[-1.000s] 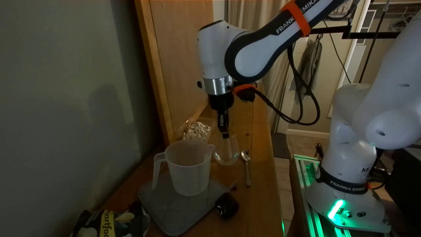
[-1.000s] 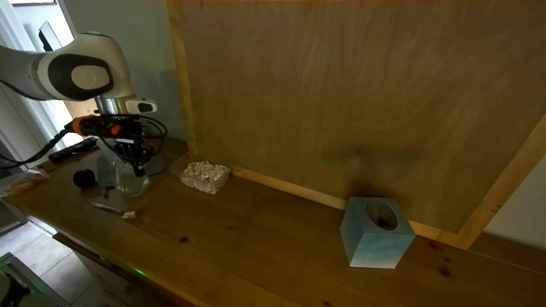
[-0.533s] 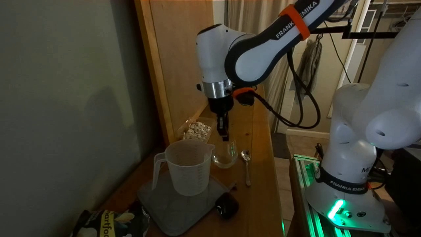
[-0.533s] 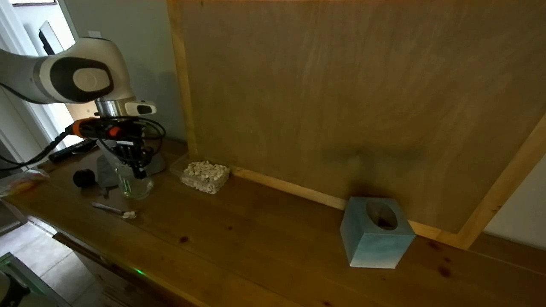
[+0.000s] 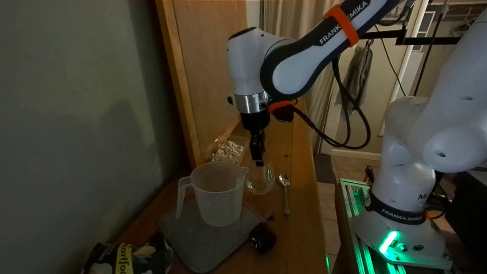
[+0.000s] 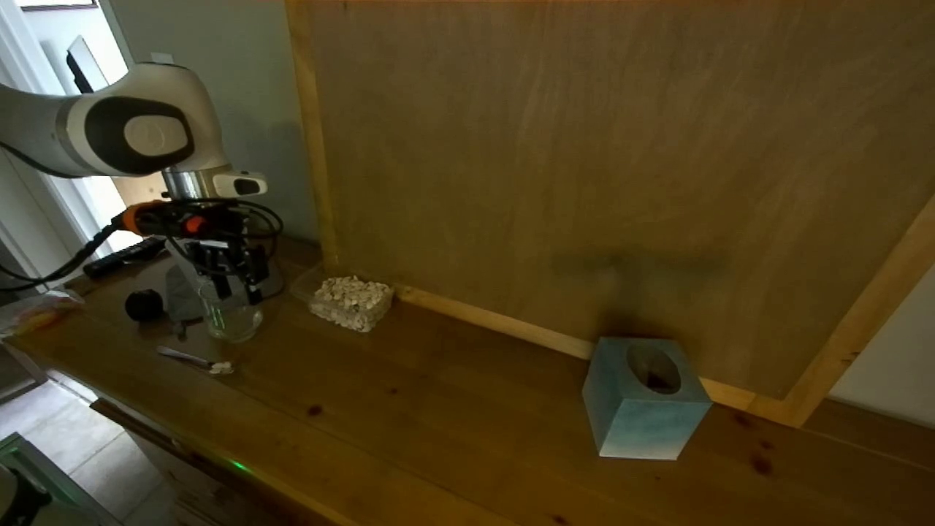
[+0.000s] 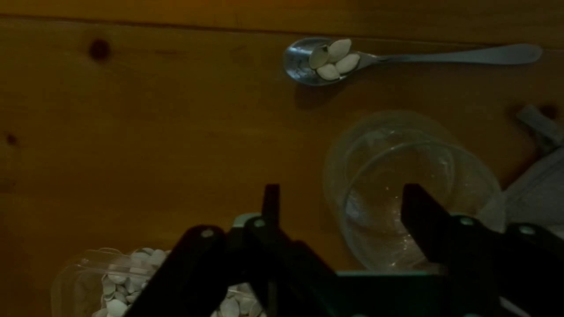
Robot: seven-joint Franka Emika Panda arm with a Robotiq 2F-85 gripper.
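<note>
A clear stemless glass (image 7: 379, 167) stands upright on the wooden table; it shows in both exterior views (image 5: 260, 185) (image 6: 235, 327). My gripper (image 7: 343, 187) is open right at its rim. In the wrist view, one finger lies outside the glass wall and the other over its mouth; whether that fingertip dips inside I cannot tell. Nothing is gripped. Beside the glass lies a metal spoon (image 7: 445, 57) with several pale seeds in its bowl. A clear plastic container (image 7: 70, 286) filled with similar seeds sits partly behind the gripper's dark linkage in that view.
Close to the glass, a translucent measuring jug (image 5: 220, 201) stands on a grey mat (image 5: 205, 251). A black round object (image 5: 262, 236) and a snack bag (image 5: 129, 258) lie nearby. A blue tissue box (image 6: 646, 416) stands against the wooden panel (image 6: 584, 183).
A second ago my jaws were shut at the glass's rim, with it slightly raised. Gripper and glass came down a little, and within the last half second the fingers spread apart, letting it go.
</note>
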